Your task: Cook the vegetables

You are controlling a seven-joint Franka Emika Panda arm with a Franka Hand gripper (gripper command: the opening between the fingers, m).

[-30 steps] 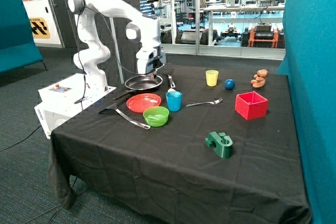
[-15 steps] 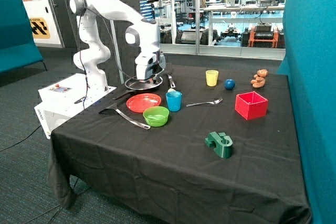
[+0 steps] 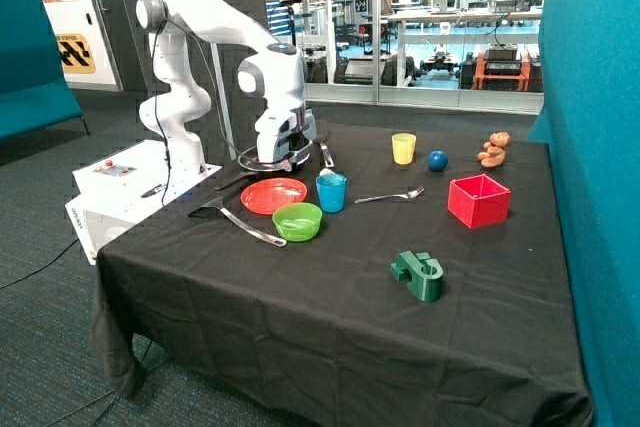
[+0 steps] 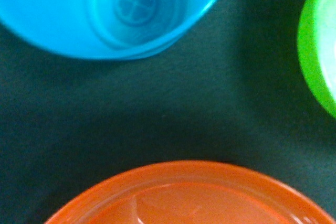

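My gripper hangs low over the dark frying pan at the back of the table, hiding most of the pan. The vegetables are not visible in either view. Just in front of the pan stand a red plate, a blue cup and a lime green bowl. In the wrist view the blue cup looks empty, with the red plate's rim and the bowl's edge around a patch of black cloth.
A black spatula lies beside the plate and a fork beside the cup. Further along the table are a yellow cup, a blue ball, a brown toy, a red box and a dark green block.
The arm has bent down and the gripper has sunk from above the pan to just over it, shifting slightly toward the plate.
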